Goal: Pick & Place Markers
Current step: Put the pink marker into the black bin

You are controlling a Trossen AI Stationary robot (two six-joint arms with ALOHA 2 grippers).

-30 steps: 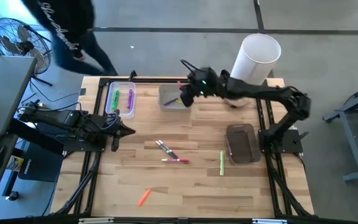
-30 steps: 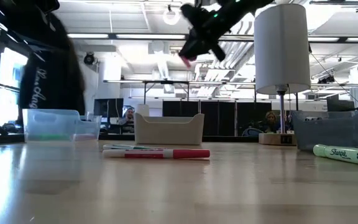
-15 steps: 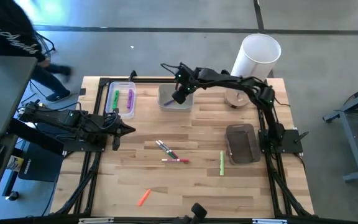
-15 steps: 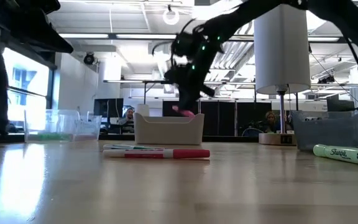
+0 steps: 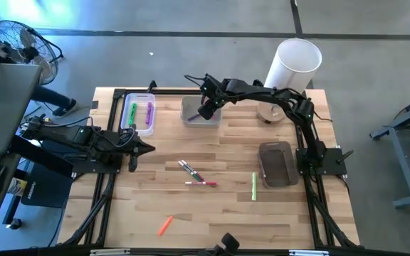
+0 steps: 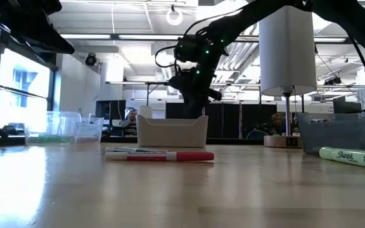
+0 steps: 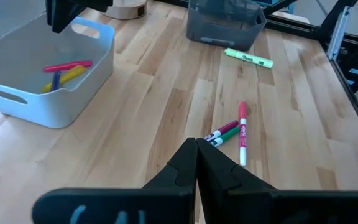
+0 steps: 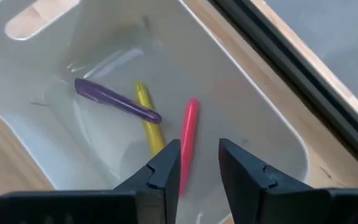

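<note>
Inside smooth white bin (image 8: 253,118): 3 slim markers (image 8: 188,134) (glossy).

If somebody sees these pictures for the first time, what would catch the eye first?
The right tool hangs open above the white plastic bin at the table's far edge, where a pink marker, a yellow marker and a purple marker lie. Behind stands a tall white cylinder.

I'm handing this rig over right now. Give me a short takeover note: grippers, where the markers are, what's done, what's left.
Right gripper: open, empty, above the white bin.
Left gripper: shut, empty, waiting at the table's left edge.
Done: pink marker, yellow marker and purple marker lie in the white bin; two more lie in the clear bin.
Left: loose cluster at table centre, green highlighter, orange marker.
</note>
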